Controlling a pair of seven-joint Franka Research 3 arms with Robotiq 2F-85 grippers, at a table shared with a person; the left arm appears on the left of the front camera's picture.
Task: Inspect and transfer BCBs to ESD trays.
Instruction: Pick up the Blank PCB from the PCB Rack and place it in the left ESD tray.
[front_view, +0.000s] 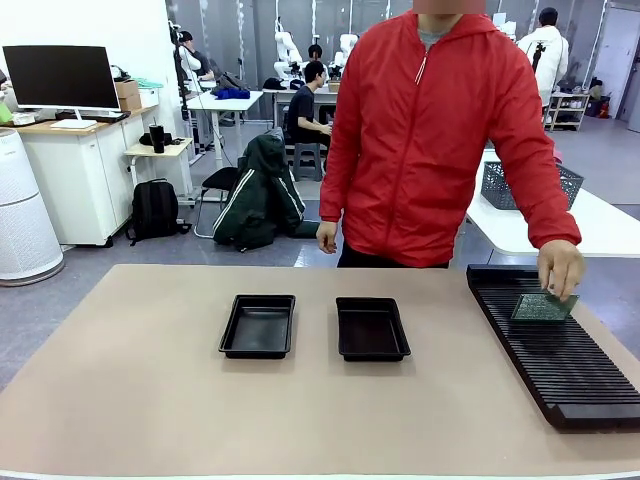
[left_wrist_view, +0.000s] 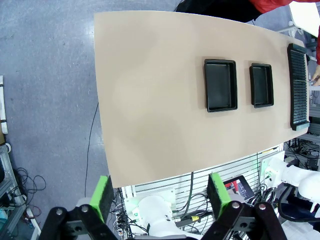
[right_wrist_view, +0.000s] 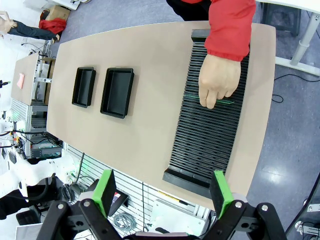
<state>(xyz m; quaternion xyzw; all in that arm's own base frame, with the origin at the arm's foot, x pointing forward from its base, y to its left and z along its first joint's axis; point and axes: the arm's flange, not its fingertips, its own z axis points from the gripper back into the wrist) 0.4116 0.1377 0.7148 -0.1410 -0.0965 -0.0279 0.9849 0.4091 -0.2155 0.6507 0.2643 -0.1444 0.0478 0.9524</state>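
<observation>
**Both trays bare, one board at the rack under the person's hand**

We see two shallow black containers side by side near the middle of the tan table: the left ESD tray and the right ESD tray. They lie apart, with a strip of tabletop between them. Each shows only its own bare black floor inside the raised rim.

Along the robot's right side of the table lies the long black slotted rack, running from the far edge toward the near one, well apart from the right ESD tray. Near its far end we find one BCB, a pale green board. The person's hand, coming out of a red sleeve, grips its upper edge from above. In the right wrist view the board appears edge-on as a thin green line lying across the ribs, so it stands on its long edge. Whether it sits down in a slot we cannot tell. The other ribs that we can see are bare.

Behind the person a grey mesh basket stands on a white table; its contents we cannot make out.

The left gripper hangs high off the near edge of the table, its green-padded fingers spread wide with nothing between them. The right gripper is spread just as wide and holds nothing, high above the near end of the rack
</observation>
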